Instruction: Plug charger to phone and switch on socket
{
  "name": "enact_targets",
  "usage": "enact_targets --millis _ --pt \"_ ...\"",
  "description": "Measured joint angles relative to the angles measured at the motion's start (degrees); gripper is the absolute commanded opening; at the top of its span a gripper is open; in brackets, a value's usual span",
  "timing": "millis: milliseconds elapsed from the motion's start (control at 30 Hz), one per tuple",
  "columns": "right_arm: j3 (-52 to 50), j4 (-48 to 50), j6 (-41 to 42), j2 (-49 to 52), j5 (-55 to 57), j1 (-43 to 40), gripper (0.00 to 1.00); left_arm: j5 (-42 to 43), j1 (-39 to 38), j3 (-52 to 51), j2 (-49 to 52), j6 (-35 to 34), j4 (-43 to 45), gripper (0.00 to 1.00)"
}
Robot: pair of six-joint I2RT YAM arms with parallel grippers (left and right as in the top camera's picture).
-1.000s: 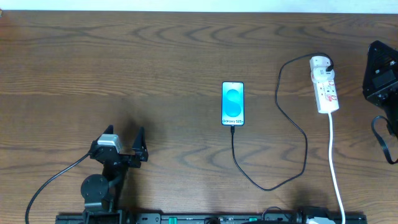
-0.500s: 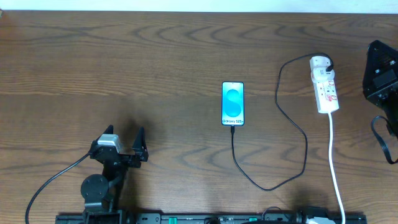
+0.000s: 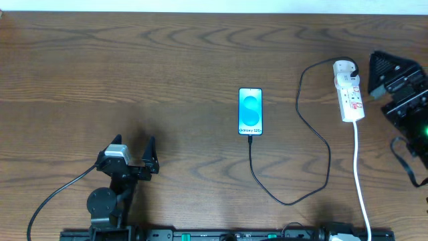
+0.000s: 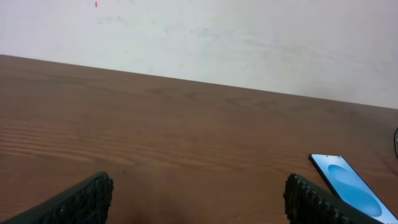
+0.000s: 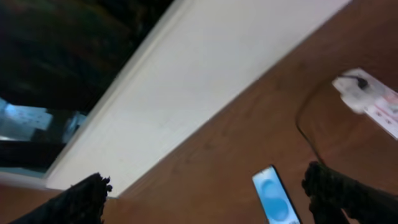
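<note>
Now the thin black charger cable looks joined to the slim blue-screen phone. The long white socket strip with red marks lies right of the phone. The right tool, open like the left tool, should press its switch softly.

Dark "Galaxy S25+" lettering on the phone, at the near end of its screen

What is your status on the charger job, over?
Left pincer open, empty. Right pincer open, beside socket; socket state unreadable. Charger reaches bottom edge of phone, looks plugged. Nothing blocking socket.
</note>
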Motion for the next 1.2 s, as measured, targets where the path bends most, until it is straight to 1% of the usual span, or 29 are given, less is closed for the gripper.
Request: enact_targets --millis 367,500,567,600,700,800,933,967,1000,1033,1100,1133,1167,1200 --pt "-0.02 -9.35 0.02 0.0 0.2 0.0 0.99 -0.02 0.0 0.0 0.0 0.0 0.0 0.88" --pt "-0.02 -12.72 -1.03 0.0 2.75 0.0 0.99 -0.02 0.0 0.0 0.0 0.0 0.0 0.88" --pt "-0.02 -14.6 -3.89 0.04 4.2 0.44 0.99 -0.02 0.0 0.0 0.0 0.0 0.0 0.88" --pt "-0.02 -15.04 -7.28 0.04 5.86 1.51 0.99 -0.02 0.0 0.0 0.0 0.0 0.0 0.88" --pt "-0.09 -14.88 -12.52 0.07 8.68 4.11 0.99 -0.02 0.0 0.02 0.0 0.0 0.0 0.88" --pt "-1.55 -11.82 -18.05 -0.15 11.08 7.23 0.99 -0.02 0.0 0.0 0.0 0.0 0.0 0.88" --pt "-7.85 -2.56 -25.03 -1.9 12.44 9.46 0.99 -0.17 0.0 0.02 0.0 0.02 0.0 0.88" --pt "-12.0 1.97 -27.02 -3.17 12.7 9.68 0.99 -0.2 0.0 0.0 0.0 0.0 -0.02 0.88" --pt "-13.57 3.67 -27.52 -3.72 12.79 9.73 0.99 -0.24 0.0 0.0 0.0 0.0 0.0 0.88" --pt "-18.71 9.05 -28.63 -5.64 13.05 9.86 0.99 -0.28 0.0 0.0 -0.02 0.0 0.02 0.88" --pt "-24.94 14.16 -29.53 -8.13 13.14 9.9 0.99 -0.39 0.0 0.0 -0.04 0.0 -0.04 0.88" --pt "-30.12 18.67 -30.03 -10.4 13.25 9.9 0.99 -0.42 0.0 0.0 -0.07 0.02 0.02 0.88" --pt "-33.55 21.2 -30.32 -11.98 13.29 9.9 0.99 -0.42 0.0 0.0 -0.07 0.0 -0.04 0.88" --pt "-38.75 26.32 -30.62 -14.49 13.33 9.9 0.99 -0.44 0.0 0.0 -0.07 0.0 -0.02 0.88"
